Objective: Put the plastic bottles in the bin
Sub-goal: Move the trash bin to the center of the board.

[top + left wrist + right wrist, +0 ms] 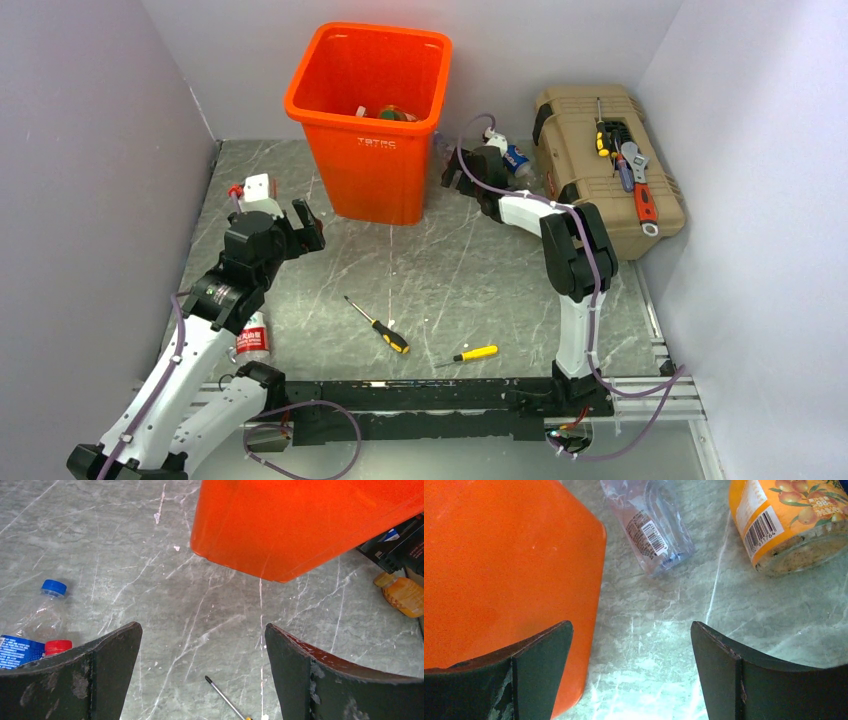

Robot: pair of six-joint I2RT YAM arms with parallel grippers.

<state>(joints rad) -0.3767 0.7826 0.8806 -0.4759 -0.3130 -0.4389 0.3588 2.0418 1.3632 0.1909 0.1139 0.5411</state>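
Far side of the worktop [450, 290], in the gap between the bin [370, 170] and the tan toolbox [570, 120]: the right gripper [630, 630] sits low, jaws spread wide, nothing between them.

Target, as judged: the clear crushed bottle [649, 530], on its side on the worktop just beyond the fingertips, about in line with the gap. Its long axis runs away from the gripper, slanting a little, so the jaws would close across its narrow width. That is favourable and needs a small wrist turn at most. The right arm is plainly the nearer; the left would have to go round the bin.

In the way:
- The bin wall is close on the left finger's side, so there is little room to shift that way.
- The orange juice bottle [784, 520] lies on its side just right of the clear one, apart from it, and could be nudged on approach.

Left gripper [202, 630]: left of the bin, jaws wide, empty. A blue-capped bottle [42, 615] lies off its left finger, with a red cap [58, 646] just beside it. A red-labelled bottle [253, 340] lies by the left arm near the left edge.

A few items, likely bottles, show at the bottom of the bin.

Black-and-yellow screwdriver [378, 326] and yellow screwdriver [475, 353] lie toward the near edge, centre. Not task items, leave alone
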